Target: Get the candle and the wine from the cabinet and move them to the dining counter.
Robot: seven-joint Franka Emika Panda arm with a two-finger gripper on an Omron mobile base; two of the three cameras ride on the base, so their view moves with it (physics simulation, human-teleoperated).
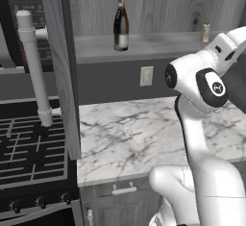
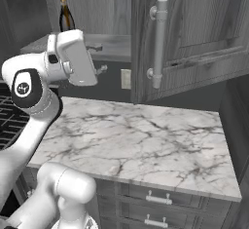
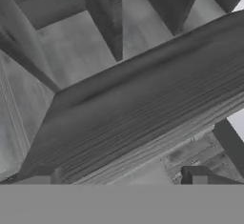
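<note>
The wine (image 1: 121,23) stands upright on the shelf of the open cabinet (image 1: 158,47), a dark bottle with a gold neck; it also appears at the back left as the wine (image 2: 65,13). The candle (image 1: 206,32), a small tan cylinder, sits farther right on the same shelf. My gripper (image 2: 97,59) is open and holds nothing, raised in front of the shelf and well right of the bottle. In the hand view the gripper (image 3: 119,178) faces the dark front edge of the cabinet (image 3: 143,99) shelf, fingertips (image 3: 195,175) wide apart. The dining counter is out of view.
An open cabinet door (image 1: 60,66) with a long pale handle (image 1: 33,61) hangs at the left, another door (image 2: 194,28) at the right. Below lies a marble worktop (image 1: 129,138) with drawers, a stove (image 1: 29,153) at its left and a wall outlet (image 1: 146,76) behind.
</note>
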